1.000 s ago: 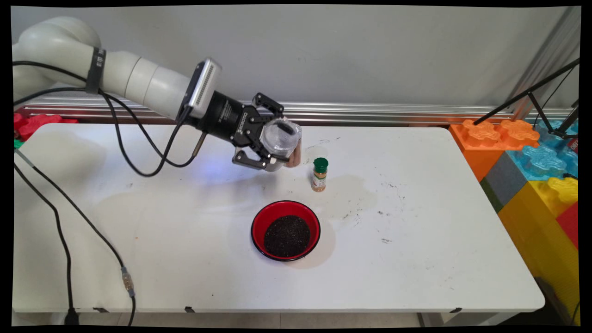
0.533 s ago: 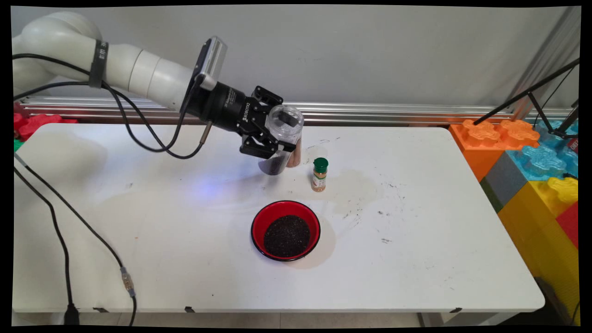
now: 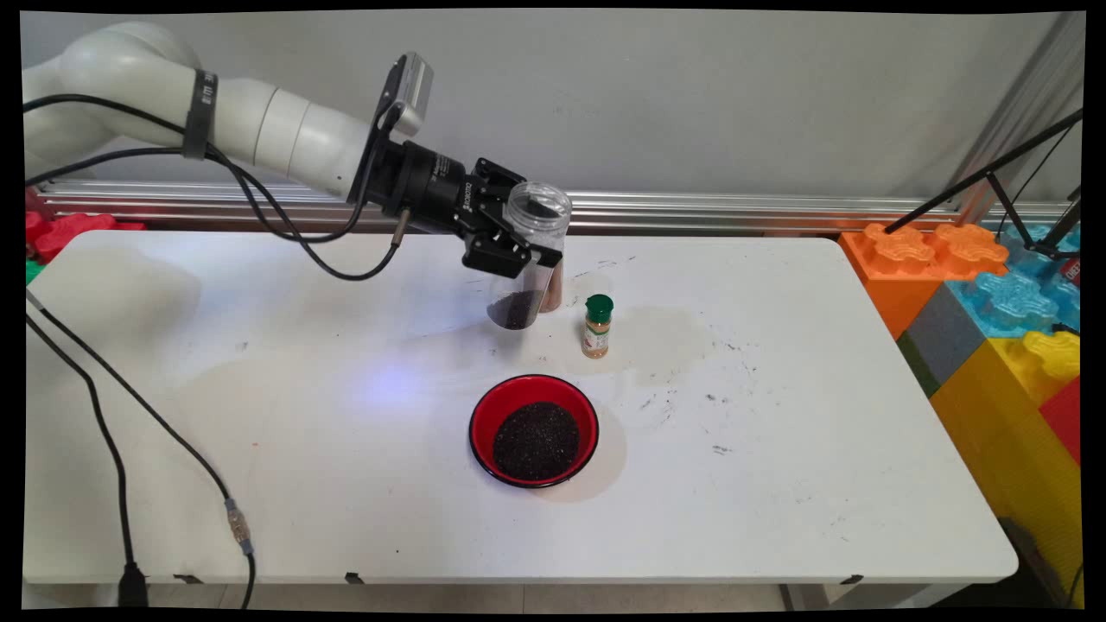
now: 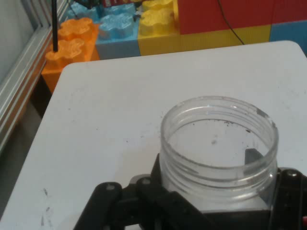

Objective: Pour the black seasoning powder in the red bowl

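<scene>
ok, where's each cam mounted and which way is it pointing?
Main view: fixed above the table's near side, looking down across the white table toward the wall; shows the white arm and black gripper.
Hand view: on the hand, looking along the gripper toward the coloured blocks.
Shared: the clear plastic jar the gripper holds.

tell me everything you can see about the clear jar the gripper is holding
The clear plastic jar has a wide threaded mouth and no lid. It is held nearly upright, slightly tilted, above the white table near its far side, by the black two-finger gripper, which is shut on its upper part. A small heap of dark grains sits at its bottom, and specks cling to its inner wall.
</scene>
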